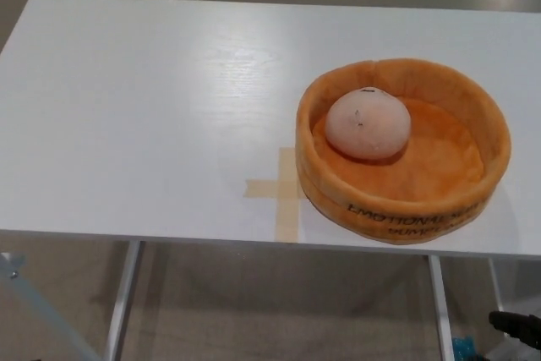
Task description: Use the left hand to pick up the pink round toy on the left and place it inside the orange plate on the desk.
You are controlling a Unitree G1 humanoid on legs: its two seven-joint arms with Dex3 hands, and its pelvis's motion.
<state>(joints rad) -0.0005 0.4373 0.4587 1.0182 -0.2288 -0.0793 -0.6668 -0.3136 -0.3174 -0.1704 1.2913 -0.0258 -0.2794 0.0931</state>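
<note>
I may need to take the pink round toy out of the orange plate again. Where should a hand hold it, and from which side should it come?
Probably from above: the pink round toy sits inside the orange plate, whose raised soft wall blocks a low side approach. Close the fingers around the dome's upper half.
</note>
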